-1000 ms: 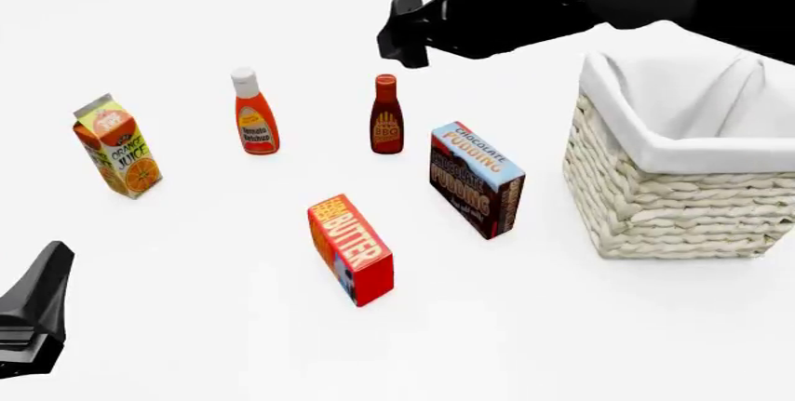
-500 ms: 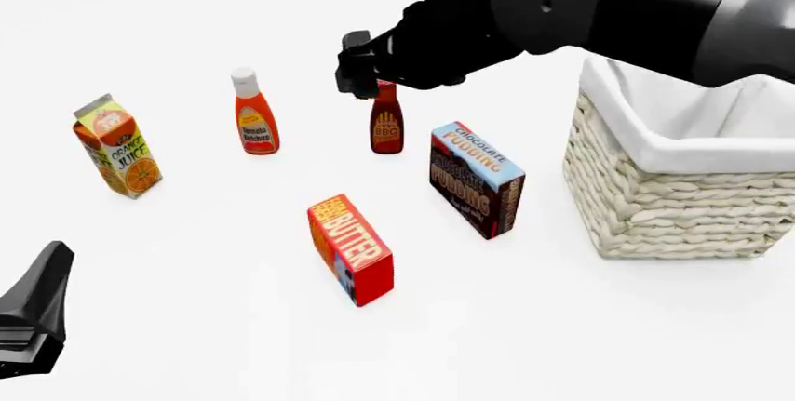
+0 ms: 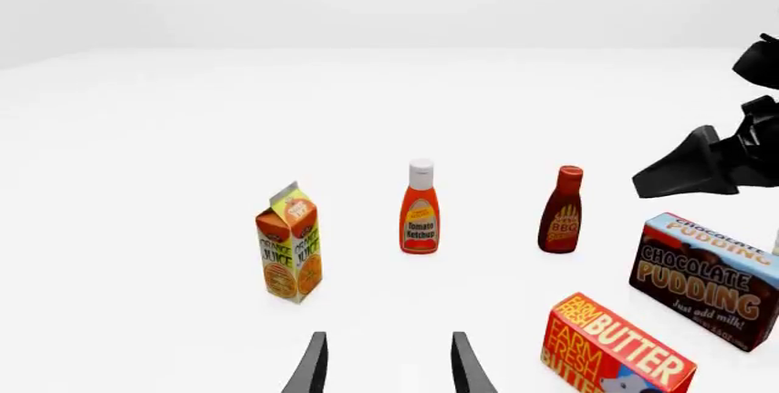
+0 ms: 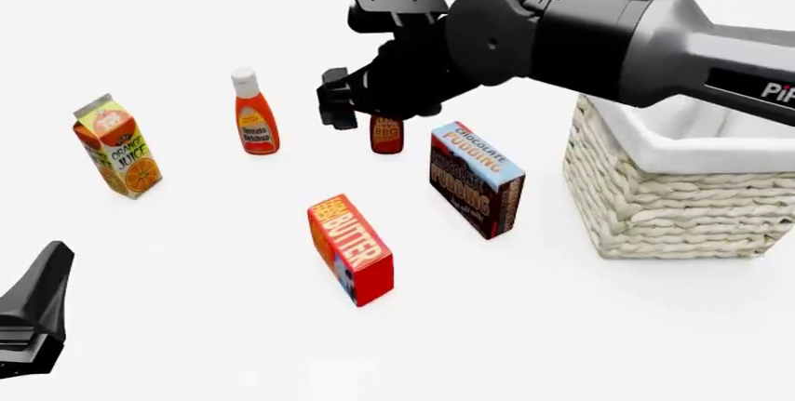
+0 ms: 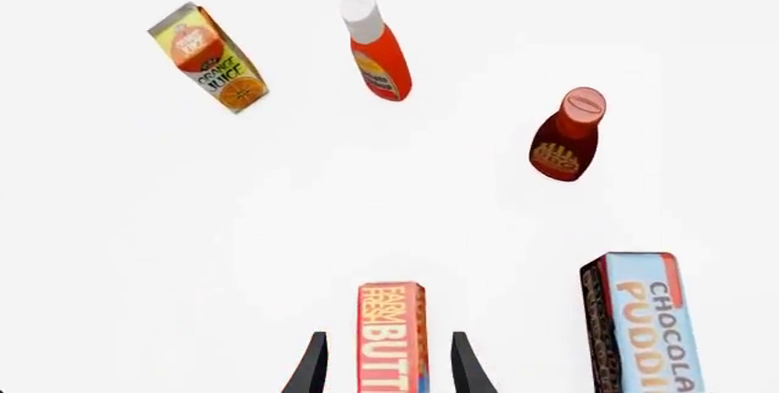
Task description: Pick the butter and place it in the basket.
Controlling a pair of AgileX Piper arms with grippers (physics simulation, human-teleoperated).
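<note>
R gripper (image 5: 382,366): fingers apart, hovering over the butter (image 4: 350,248), not touching. L gripper (image 3: 382,370): fingers apart, nothing between, by table's near-left corner. Butter lies near table centre, pudding box (image 4: 476,179) beside it; basket (image 4: 677,198) at right edge.

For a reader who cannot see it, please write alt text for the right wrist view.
The open right gripper looks down on the butter box, lined up between its fingertips. Beyond lie an orange juice carton, ketchup bottle, BBQ sauce bottle and chocolate pudding box.
</note>
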